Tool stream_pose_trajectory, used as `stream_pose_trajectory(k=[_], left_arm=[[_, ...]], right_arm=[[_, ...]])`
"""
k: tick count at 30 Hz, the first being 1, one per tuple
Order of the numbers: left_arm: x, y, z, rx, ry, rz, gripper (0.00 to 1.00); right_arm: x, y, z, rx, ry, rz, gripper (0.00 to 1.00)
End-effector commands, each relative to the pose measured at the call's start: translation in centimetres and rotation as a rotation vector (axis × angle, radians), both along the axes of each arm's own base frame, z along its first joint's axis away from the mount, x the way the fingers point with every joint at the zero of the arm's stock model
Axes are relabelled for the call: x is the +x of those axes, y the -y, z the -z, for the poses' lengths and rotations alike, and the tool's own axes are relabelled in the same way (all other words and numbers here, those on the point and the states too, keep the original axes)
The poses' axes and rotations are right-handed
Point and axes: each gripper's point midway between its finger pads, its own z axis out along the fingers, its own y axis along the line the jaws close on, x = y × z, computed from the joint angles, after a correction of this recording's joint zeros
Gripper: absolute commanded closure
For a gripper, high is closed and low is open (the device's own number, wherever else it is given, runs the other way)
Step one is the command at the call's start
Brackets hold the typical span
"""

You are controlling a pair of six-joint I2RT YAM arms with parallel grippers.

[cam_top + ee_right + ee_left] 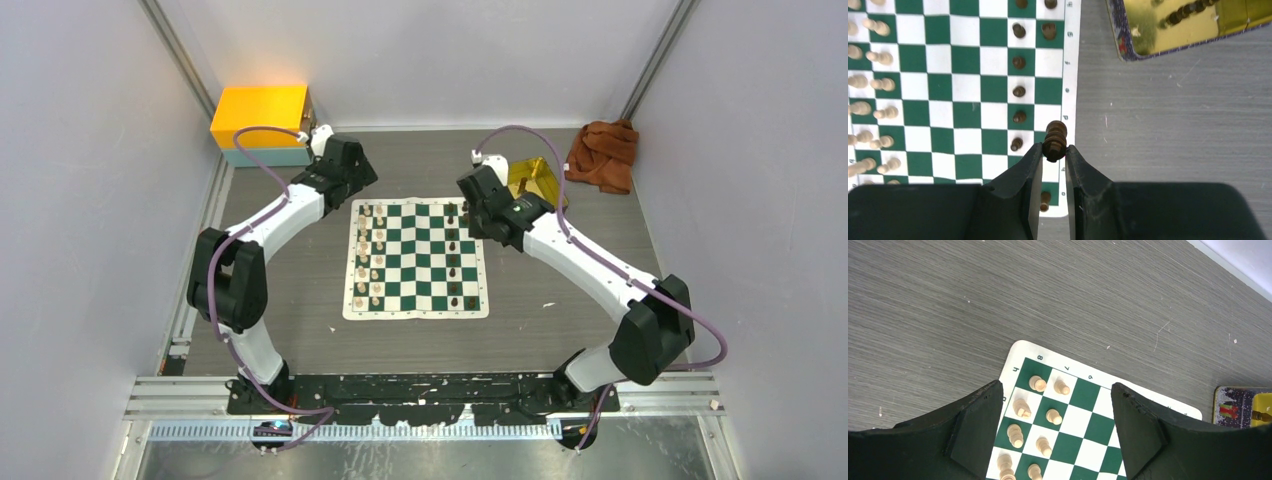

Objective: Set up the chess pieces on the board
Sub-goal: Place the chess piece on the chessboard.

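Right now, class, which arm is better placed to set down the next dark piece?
Right. The right gripper holds a dark piece over the board's dark side; the left gripper is open, over cream pieces.

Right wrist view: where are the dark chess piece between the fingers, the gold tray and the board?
dark chess piece (1054, 139), right wrist view, its ridged body.
gold tray (1153, 30), right wrist view, bare floor.
board (966, 114), right wrist view, an empty green square.

A robotics lab, by the look of it: pale blank panels (80, 150) box in a grey wood-grain table (560, 330), aluminium rails (170, 398) run along its near edge, and the left arm (275, 222) and right arm (585, 262), trailing purple cables (520, 128), are bolted there.
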Motion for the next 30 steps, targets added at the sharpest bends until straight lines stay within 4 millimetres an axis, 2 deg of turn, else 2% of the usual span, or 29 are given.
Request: stream_pose_trajectory(k=[1,12,30], left_arm=[[0.7,0.0,-3.2,-0.025,0.097,-0.014,0.21],[0.6,0.0,-2.9,-0.021,0.089,-0.009,0.2],[0.8,0.0,-2.3,-0.009,0.078,-0.006,0.2]], right_arm=[[-1.2,0.4,-0.3,0.028,0.038,0.032,0.99],[-2.0,0.5,3.8,0.018,0.022,0.027,0.99],[-0.6,-0.7,8.6,-0.008,0.007,-0.003,0.99]])
